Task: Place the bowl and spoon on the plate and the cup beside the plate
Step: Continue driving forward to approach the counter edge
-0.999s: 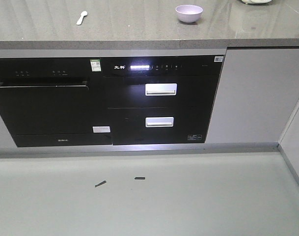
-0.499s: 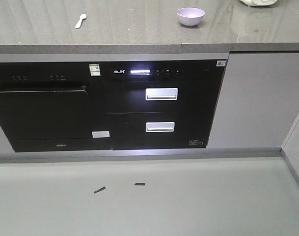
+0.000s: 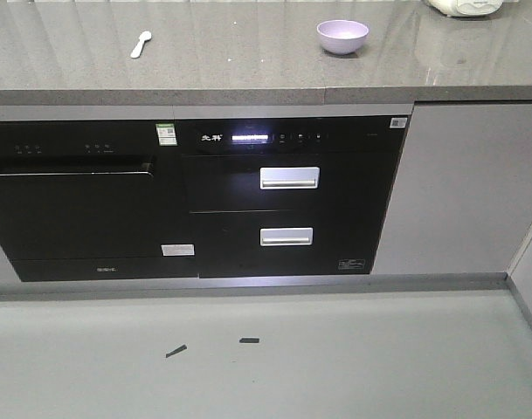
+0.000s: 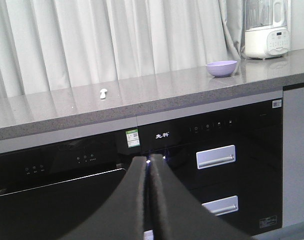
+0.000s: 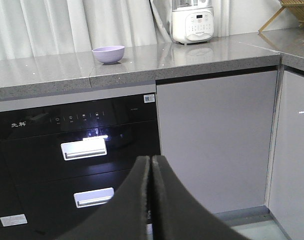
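Low, closed: left gripper point(image 4: 148, 161), right gripper point(image 5: 151, 159)

White appliance point(image 3: 465, 6) is cut off at front view's top edge; spoon point(image 4: 104, 93) too small in left wrist view for detail.

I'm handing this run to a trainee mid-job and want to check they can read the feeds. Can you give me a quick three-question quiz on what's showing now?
1. True or false: the spoon and the bowl lie apart on the countertop, the bowl holding nothing.
2. Which task items appear in no view? A) bowl and spoon B) plate and cup C) spoon and cup
3. Fill in: the left gripper and the right gripper are both ___, gripping nothing.

Key: 1 true; 2 B; 3 shut.
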Tool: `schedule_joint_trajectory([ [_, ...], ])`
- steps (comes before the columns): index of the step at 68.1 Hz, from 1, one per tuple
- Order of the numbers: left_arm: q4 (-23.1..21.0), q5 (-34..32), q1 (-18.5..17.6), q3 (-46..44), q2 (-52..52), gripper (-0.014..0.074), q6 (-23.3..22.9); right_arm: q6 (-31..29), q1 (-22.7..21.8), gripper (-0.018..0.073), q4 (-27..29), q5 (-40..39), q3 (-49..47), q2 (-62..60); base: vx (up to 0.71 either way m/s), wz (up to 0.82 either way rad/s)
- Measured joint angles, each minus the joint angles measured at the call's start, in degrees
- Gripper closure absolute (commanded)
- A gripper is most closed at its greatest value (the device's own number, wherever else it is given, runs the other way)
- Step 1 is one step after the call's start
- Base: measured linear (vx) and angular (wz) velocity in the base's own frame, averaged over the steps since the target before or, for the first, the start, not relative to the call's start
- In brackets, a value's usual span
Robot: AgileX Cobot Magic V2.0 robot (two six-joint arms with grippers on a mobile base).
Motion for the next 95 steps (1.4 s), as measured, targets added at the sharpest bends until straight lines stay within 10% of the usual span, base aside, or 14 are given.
schedule_joint_trajectory([
  [95, 0.0, 0.0, 0.0, 0.0, 0.0, 0.0602, 0.0, 0.0, 0.0, 0.0564, 0.0, 0.0, 0.0, 0.0, 0.08, 0.0],
])
